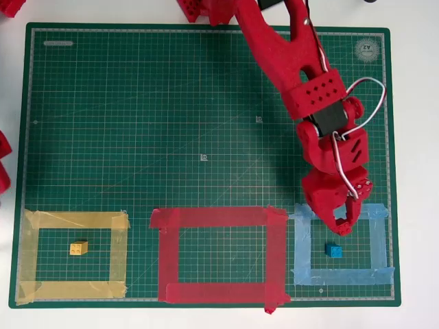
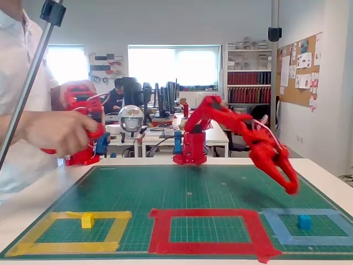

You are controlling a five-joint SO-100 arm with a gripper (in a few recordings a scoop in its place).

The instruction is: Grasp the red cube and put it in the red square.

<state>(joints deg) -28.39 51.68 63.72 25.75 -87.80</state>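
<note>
The red square [image 1: 218, 217] [image 2: 207, 214] is a frame of wide red tape at the front middle of the green mat. My red gripper [image 1: 343, 226] [image 2: 290, 187] hangs over the top edge of the light-blue tape frame [image 1: 302, 247], to the right of the red square in both views. Its fingers converge to a red blob at the tips. The tips are blurred in the fixed view. The red cube sits between the fingers.
A blue cube [image 1: 333, 251] [image 2: 304, 222] lies inside the light-blue frame just below the fingertips. A yellow cube [image 1: 79, 248] [image 2: 87, 220] sits in the yellow tape frame [image 1: 31, 253] at the left. A person's hand [image 2: 60, 132] is at the left of the fixed view.
</note>
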